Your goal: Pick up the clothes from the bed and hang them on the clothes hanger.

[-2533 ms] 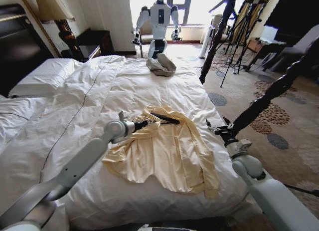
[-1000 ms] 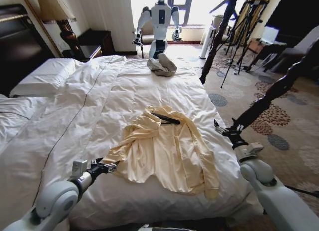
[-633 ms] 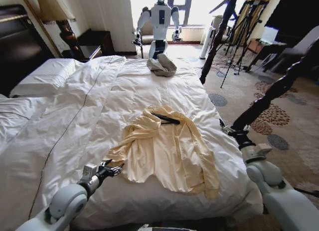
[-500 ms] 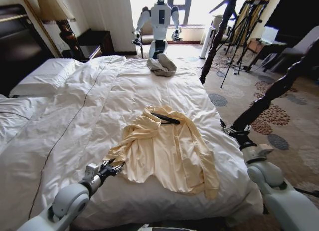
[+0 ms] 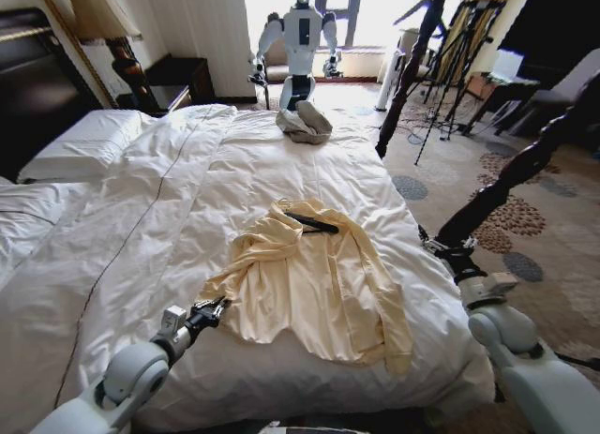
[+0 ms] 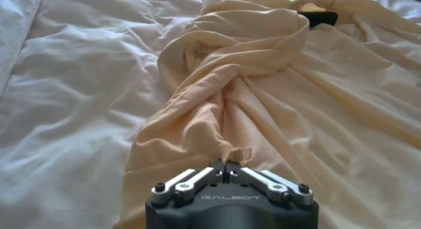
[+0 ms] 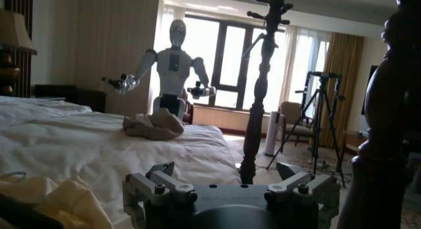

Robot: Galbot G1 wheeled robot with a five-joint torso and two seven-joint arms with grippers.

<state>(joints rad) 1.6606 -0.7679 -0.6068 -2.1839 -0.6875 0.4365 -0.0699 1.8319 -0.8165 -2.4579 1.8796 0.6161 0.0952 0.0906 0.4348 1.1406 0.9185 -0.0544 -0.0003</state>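
Left gripper point(image 6: 227, 165) pinching clothes point(image 6: 276, 106) hem

light: daylight from far window point(image 5: 375, 7) | glare: blown out | foreground: dim

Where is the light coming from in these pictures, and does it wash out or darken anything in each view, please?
Head view: the far window is blown out white, while the bed stays evenly lit. Right wrist view: backlit by that window, so the bed post and right claw look dark. Left wrist view: soft, even light, with gentle fold shadows on the clothes at the left claw.
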